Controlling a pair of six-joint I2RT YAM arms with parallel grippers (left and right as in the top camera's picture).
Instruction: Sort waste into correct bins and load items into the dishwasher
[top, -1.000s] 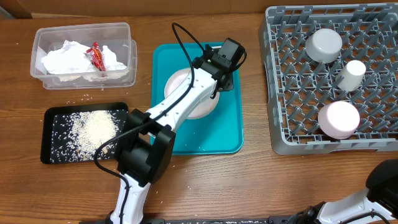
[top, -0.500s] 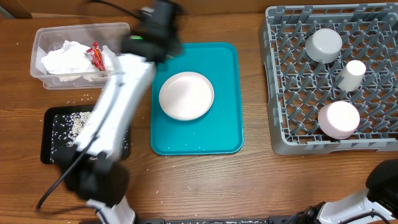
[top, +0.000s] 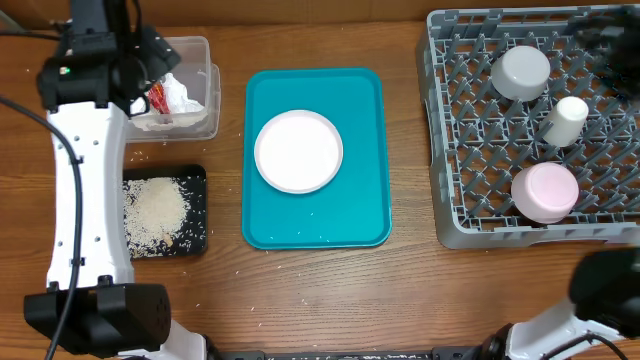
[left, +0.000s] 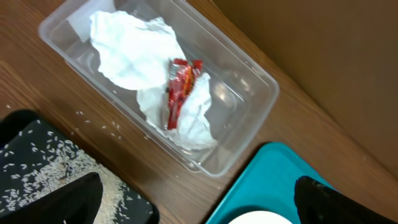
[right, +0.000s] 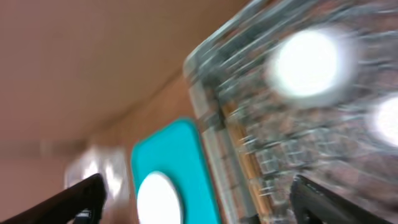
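Overhead: the white plate (top: 298, 151) lies on the teal tray (top: 360, 215); the white bowl (top: 520, 72), cup (top: 566, 120) and small dish (top: 545, 192) sit in the rack (top: 470, 160). Left wrist: the left gripper (left: 199, 202) gapes wide, empty, near the clear tub (left: 249, 81) holding napkins (left: 130, 53) and the red wrapper (left: 179, 93). Right wrist, blurred: the right gripper (right: 199, 199) is spread wide, empty, beside the rack

Left fingers (left: 74, 202) and right fingers (right: 90, 190) spread wide, empty.
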